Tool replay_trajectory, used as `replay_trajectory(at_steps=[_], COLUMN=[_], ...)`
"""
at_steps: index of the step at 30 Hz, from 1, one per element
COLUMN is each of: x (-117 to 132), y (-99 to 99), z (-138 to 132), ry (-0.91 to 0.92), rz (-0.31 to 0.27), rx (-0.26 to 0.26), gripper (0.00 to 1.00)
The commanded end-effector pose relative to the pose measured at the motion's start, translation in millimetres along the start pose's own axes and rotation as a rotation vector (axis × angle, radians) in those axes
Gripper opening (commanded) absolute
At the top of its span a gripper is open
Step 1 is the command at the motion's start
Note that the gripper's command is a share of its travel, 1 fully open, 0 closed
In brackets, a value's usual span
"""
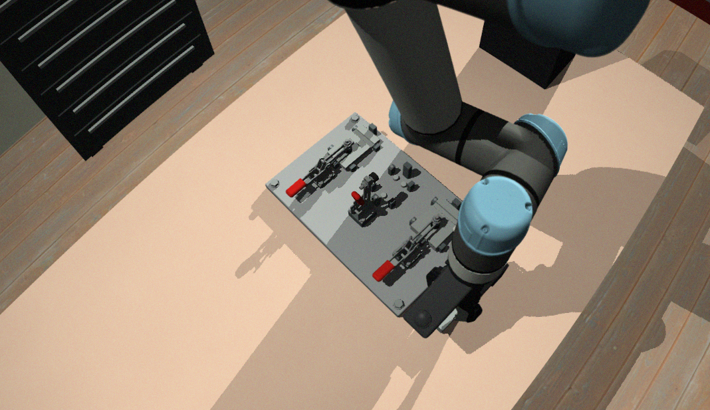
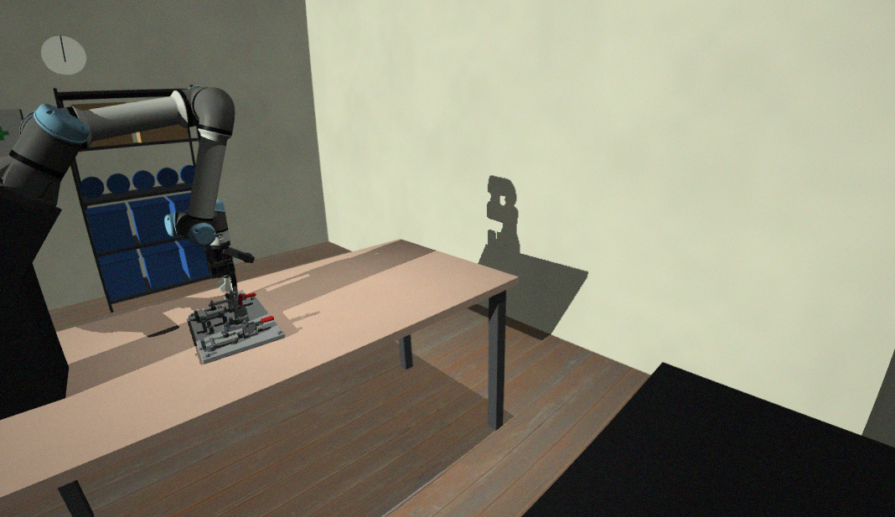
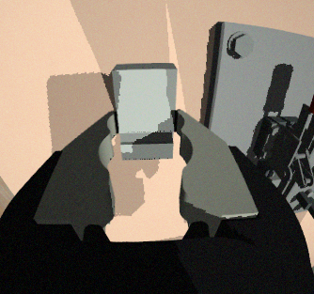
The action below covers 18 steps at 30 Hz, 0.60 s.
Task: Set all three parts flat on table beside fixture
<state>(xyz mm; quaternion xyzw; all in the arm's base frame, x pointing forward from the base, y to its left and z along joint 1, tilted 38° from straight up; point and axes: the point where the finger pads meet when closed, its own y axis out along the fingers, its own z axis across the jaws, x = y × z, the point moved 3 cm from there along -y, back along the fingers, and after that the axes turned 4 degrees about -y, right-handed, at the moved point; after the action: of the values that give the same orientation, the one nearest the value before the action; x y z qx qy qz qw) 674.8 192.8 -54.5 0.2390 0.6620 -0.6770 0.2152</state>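
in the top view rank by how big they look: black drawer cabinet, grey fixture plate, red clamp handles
1. Black drawer cabinet, partly cropped.
2. Grey fixture plate.
3. Red clamp handles; the two lying flat look alike, while the middle one looks smaller.
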Motion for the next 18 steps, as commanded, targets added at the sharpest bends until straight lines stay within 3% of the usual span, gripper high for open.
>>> replay_trajectory(at_steps=[1, 18], x=[-0.6, -0.6], y=[1.9, 4.7], z=[-0.3, -0.3], ry=[0.0, 0.0], rz=[0.001, 0.001], rx=[0.0, 0.0], gripper=[0.0, 0.0])
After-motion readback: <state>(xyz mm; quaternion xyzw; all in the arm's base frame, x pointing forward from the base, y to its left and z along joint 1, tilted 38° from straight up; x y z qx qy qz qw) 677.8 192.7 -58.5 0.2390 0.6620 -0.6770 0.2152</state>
